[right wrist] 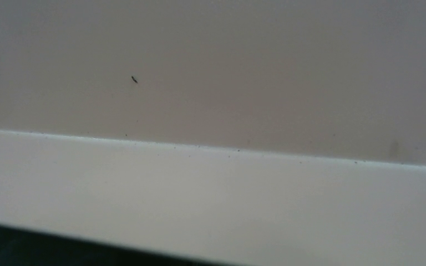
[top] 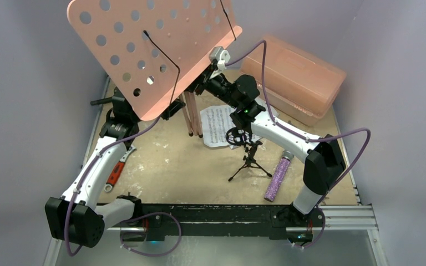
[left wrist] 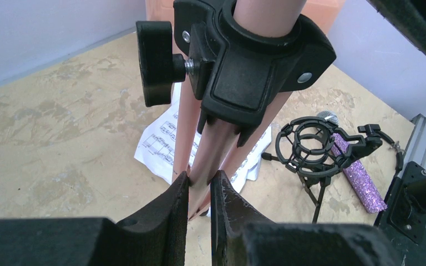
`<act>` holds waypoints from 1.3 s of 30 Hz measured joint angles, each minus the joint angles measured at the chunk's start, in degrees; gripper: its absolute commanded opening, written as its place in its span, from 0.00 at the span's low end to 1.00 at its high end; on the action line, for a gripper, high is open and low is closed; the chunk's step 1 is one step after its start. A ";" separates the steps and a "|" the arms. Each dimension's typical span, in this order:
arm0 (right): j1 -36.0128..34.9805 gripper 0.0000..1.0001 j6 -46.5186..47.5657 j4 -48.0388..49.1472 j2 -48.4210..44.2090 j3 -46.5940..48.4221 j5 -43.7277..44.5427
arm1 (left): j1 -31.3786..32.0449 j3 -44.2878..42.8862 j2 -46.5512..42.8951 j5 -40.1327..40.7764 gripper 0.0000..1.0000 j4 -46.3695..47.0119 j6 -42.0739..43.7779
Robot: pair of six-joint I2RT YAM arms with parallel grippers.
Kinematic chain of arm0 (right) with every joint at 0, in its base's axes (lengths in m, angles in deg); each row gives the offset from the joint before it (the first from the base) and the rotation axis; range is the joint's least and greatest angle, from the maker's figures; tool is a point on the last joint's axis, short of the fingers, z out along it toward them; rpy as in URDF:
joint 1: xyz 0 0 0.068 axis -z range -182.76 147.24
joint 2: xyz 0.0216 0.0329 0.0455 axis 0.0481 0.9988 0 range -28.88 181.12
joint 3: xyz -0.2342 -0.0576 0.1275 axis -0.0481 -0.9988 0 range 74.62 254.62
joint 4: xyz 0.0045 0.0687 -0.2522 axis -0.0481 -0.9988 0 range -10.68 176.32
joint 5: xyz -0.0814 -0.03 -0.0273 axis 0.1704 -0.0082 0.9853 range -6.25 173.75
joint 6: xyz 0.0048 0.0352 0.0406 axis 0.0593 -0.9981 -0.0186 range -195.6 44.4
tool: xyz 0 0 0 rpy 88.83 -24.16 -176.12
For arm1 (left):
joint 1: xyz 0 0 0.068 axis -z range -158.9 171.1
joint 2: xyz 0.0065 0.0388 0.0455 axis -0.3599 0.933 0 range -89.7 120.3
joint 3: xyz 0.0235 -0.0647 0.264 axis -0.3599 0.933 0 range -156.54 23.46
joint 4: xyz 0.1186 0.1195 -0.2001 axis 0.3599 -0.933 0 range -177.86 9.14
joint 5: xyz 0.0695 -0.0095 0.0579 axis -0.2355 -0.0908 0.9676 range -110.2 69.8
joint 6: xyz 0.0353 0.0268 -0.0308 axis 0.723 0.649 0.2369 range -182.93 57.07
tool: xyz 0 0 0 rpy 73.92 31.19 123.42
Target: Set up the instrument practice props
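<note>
The left fingers point(left wrist: 176, 213) pinch one leg of the pink music stand point(top: 144, 50) on the bench point(top: 172, 166), likely to steady it. The right fingers hide behind its top; I cannot tell their state.

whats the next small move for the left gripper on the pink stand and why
Probably draw the pinched leg outward: the left gripper is closed on one leg of the pink music stand, whose legs hang bunched under the black collar, so it likely cannot stand alone.
</note>
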 measured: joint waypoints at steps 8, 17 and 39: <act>-0.02 0.00 -0.57 0.85 0.09 0.37 -0.26 | 0.11 -1.92 -0.15 1.42 0.00 -3.65 2.95; -0.11 0.00 -1.07 -0.04 2.10 4.20 -1.90 | 0.11 -2.21 -1.55 5.01 0.00 -4.44 3.23; -0.39 0.00 -2.80 -2.58 5.01 9.42 -2.97 | 0.57 -1.70 -4.70 12.72 0.00 -6.82 3.26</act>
